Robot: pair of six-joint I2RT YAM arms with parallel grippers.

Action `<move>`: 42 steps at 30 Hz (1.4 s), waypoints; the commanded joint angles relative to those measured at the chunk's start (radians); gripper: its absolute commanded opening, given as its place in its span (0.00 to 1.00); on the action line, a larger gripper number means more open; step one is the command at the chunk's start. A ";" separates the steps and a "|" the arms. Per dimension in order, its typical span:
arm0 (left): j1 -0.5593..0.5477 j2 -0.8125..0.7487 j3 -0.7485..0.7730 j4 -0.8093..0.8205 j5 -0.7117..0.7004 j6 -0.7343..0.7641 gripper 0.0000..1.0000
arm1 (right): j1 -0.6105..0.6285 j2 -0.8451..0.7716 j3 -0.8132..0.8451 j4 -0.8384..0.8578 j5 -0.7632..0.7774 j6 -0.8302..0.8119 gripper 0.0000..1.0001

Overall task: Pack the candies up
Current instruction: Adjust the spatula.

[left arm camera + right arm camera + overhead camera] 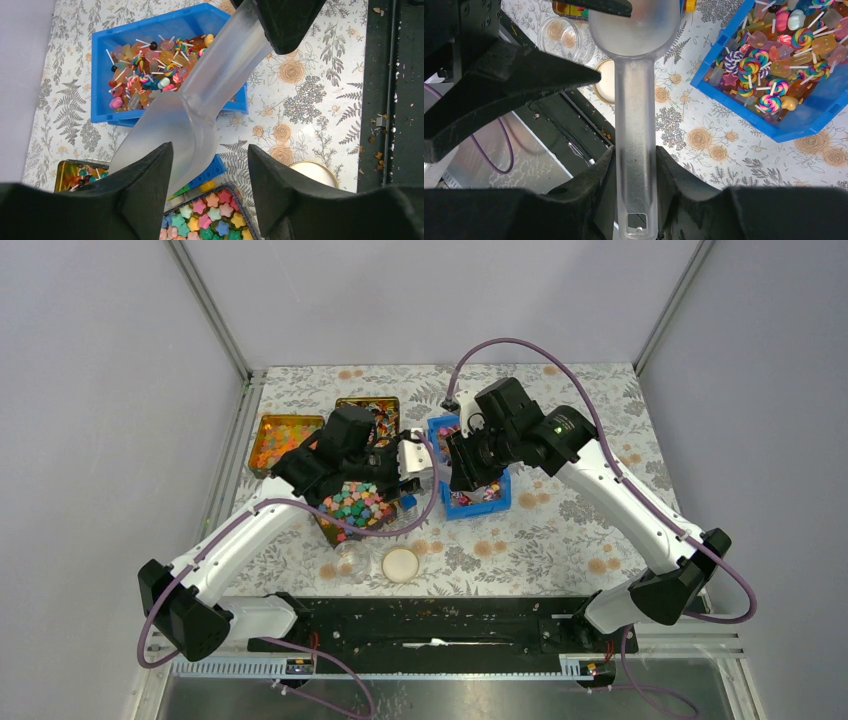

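My right gripper (635,150) is shut on the handle of a frosted clear plastic scoop (636,100), which it holds in the air between the containers. The scoop's bowl (170,125) is empty and rests against one finger of my left gripper (210,147). That gripper's jaws stand apart, and the other finger (280,185) is clear of the bowl. The candies (82,173), small mixed-colour lollipops, lie in a gold tin (372,412) at the back, mostly hidden by my left arm.
A blue bin (470,505) of lollipops and gummies (145,60) stands right of centre. A tin of pastel flower-shaped blocks (210,220) lies under my left gripper, and a tin of orange-yellow pieces (280,438) is at the far left. A clear jar (352,560) and its lid (401,565) sit near the front.
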 commanded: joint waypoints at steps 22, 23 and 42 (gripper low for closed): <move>-0.003 0.012 0.106 -0.069 0.068 0.040 0.00 | -0.003 0.049 0.036 0.012 -0.131 -0.055 0.25; -0.002 0.015 0.114 -0.076 0.071 0.036 0.00 | -0.003 0.054 0.039 0.013 -0.136 -0.055 0.30; -0.002 0.045 0.171 -0.098 0.117 -0.069 0.00 | 0.059 0.063 0.013 0.056 -0.022 -0.106 0.54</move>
